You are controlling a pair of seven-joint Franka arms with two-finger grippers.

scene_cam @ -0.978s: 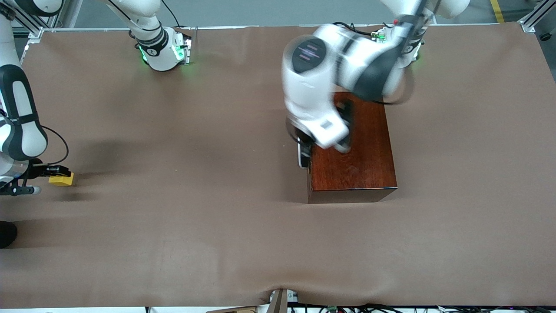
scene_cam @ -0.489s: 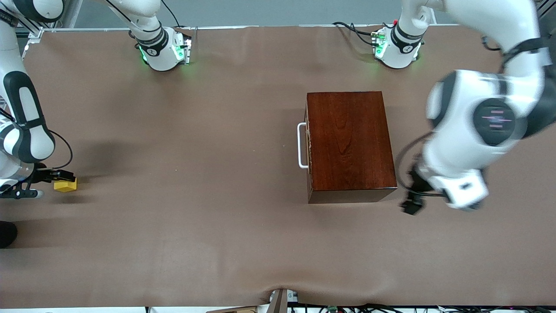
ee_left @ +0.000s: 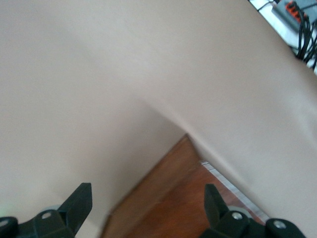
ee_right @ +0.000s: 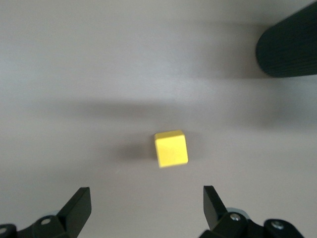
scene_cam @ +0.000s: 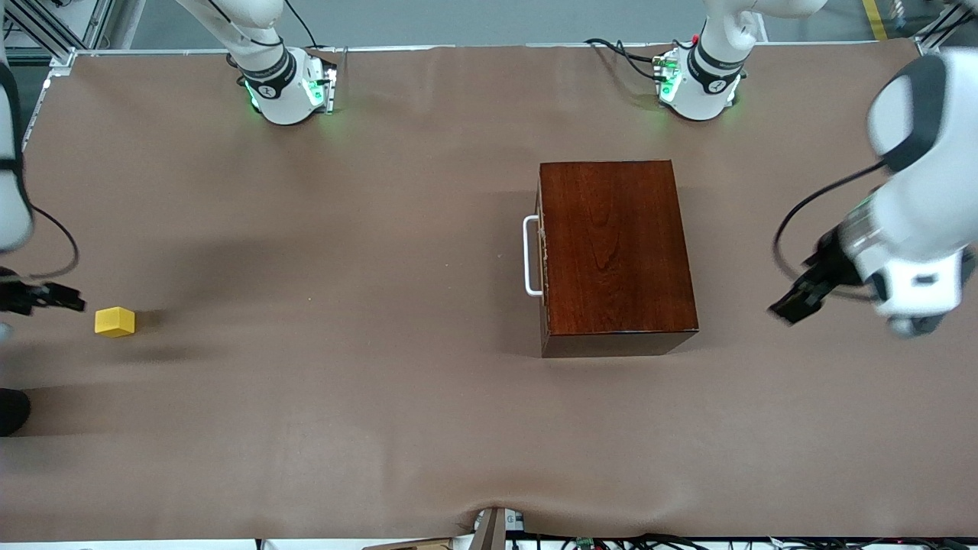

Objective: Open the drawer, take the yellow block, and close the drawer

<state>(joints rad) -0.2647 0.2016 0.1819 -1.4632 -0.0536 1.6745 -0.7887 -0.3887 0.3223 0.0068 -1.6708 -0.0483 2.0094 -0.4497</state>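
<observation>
The dark reddish-brown wooden box (scene_cam: 619,252) stands mid-table with its drawer pushed in; only the white U-shaped handle (scene_cam: 530,256) shows. The yellow block (scene_cam: 114,321) lies alone on the table at the right arm's end. My right gripper (scene_cam: 50,296) is open and empty, just beside and above the block; in the right wrist view the block (ee_right: 171,148) lies clear of the open gripper (ee_right: 146,194). My left gripper (scene_cam: 791,305) is open and empty over the table beside the box, toward the left arm's end. The left wrist view shows the open gripper (ee_left: 147,193) and a box corner (ee_left: 171,198).
A brown cloth (scene_cam: 344,397) covers the whole table. A dark rounded object (scene_cam: 11,411) sits at the table's edge near the block, nearer to the front camera, and also shows in the right wrist view (ee_right: 290,47). Cables (scene_cam: 626,53) lie by the left arm's base.
My right gripper let go of the yellow block and drew away from it. My left arm swung from the drawer handle, over the box, toward its own end of the table.
</observation>
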